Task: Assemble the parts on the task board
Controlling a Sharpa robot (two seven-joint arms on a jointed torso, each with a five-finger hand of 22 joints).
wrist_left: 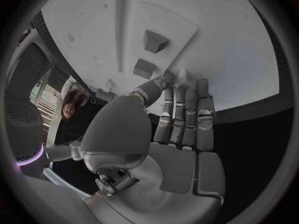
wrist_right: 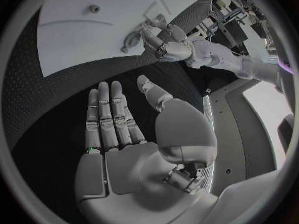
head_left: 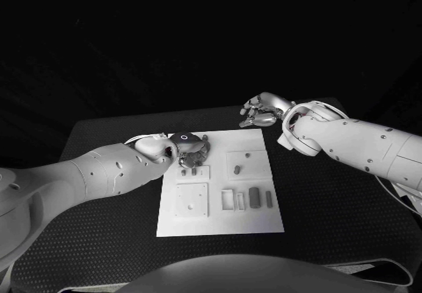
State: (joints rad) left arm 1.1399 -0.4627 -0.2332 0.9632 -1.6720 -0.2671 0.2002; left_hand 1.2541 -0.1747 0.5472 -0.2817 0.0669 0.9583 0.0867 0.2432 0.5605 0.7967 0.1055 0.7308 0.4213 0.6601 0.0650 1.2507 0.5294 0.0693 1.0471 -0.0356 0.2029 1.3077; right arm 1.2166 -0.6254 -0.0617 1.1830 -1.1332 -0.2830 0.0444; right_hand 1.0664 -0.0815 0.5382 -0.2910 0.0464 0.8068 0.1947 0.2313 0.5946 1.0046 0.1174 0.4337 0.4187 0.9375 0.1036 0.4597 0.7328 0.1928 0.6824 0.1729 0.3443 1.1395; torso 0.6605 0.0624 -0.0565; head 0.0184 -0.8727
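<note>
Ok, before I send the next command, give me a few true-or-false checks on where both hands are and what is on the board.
1. The left hand is over the far left part of the task board. True.
2. The right hand holds a part. False: its fingers are apart and it holds nothing.
3. The right hand is past the board's far edge, over the black table. True.
4. The board is bare. False: small parts lie on it.
5. The left hand rests on the table beside the board. False: it is over the board.

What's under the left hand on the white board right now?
The left hand is down at the board's far left corner; two small blocks show beyond its fingers. Whatever lies directly beneath is covered.
</note>
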